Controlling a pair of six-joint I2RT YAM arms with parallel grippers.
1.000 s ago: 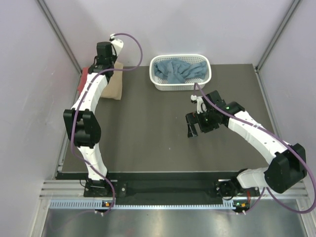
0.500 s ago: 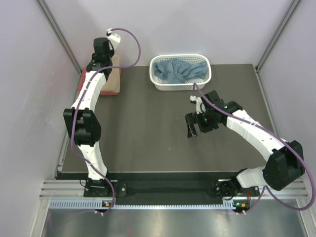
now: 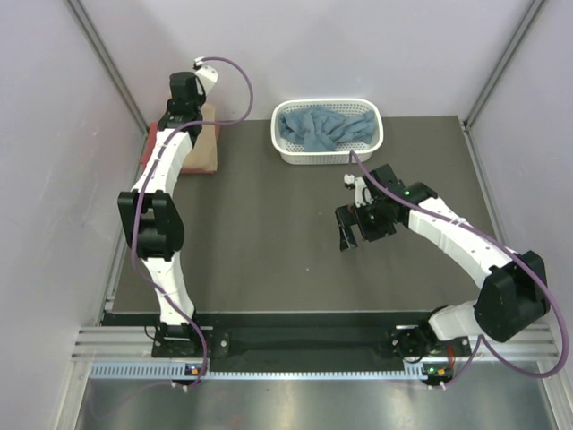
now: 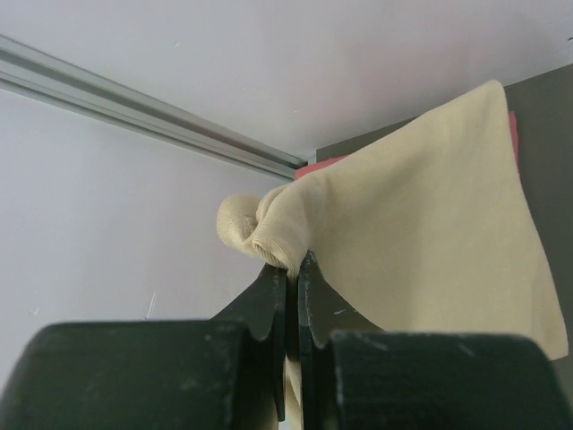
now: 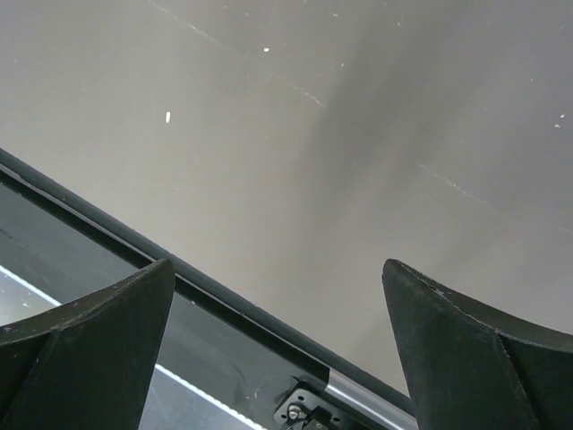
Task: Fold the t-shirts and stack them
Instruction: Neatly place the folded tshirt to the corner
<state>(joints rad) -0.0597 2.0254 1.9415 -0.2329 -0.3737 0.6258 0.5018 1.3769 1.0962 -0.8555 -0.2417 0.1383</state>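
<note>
The tan t-shirt (image 3: 204, 148) lies folded at the table's far left corner on top of the coral-red t-shirt (image 3: 154, 136), of which only an edge shows. My left gripper (image 3: 186, 115) is shut on a bunched edge of the tan t-shirt (image 4: 421, 215); a sliver of the coral-red t-shirt (image 4: 318, 167) shows behind it. The dusty blue t-shirt (image 3: 324, 127) lies crumpled in the white basket (image 3: 328, 154). My right gripper (image 3: 346, 238) is open and empty over bare table at mid right (image 5: 277, 296).
The white lattice basket stands at the back centre. The dark table (image 3: 269, 233) is walled left, right and behind. Its front edge (image 5: 107, 235) runs below my right gripper.
My left gripper has drawn the tan t-shirt's edge back toward the far left corner, and the shirt now lies flatter and squarer. The right arm has barely moved.
</note>
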